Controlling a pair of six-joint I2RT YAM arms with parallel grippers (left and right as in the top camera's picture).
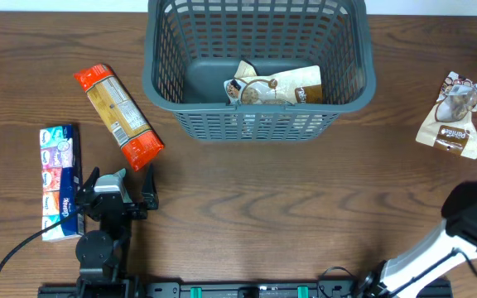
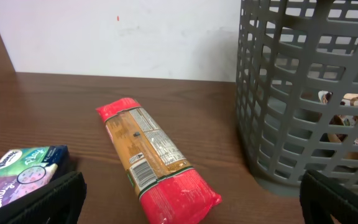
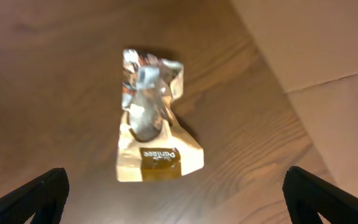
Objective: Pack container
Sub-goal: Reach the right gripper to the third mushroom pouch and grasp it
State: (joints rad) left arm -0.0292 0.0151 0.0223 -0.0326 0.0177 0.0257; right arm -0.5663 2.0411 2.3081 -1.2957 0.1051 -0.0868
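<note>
The left gripper (image 1: 120, 184) stands released, its two black fingers (image 2: 42, 199) spread wide with nothing between them, low over the dark brown wooden table (image 1: 263, 215) near the front left edge. Just to its left lies a long blue pack of pocket tissues with a printed wrapper (image 1: 60, 178), flat on the table and running front to back. Ahead of the gripper and a little to the left lies a clear plastic packet of pasta with red ends (image 1: 118, 116), angled across the table, its near red end close to the gripper's right finger. In the left wrist view the pasta packet (image 2: 154, 165) lies between the tissue pack (image 2: 17, 174) and the basket.

The right gripper (image 3: 174, 174) is also released, its fingers wide apart and holding nothing. Below it, on the table at the far right, lies a small crumpled beige and brown foil pouch (image 3: 151, 124), apart from both fingers.

The large dark grey plastic basket with slotted lattice walls (image 1: 259, 124) stands upright at the back centre of the table, well apart from both grippers. Inside it, on the solid floor near the front wall, lies a flat beige and brown snack pouch (image 1: 276, 87).
</note>
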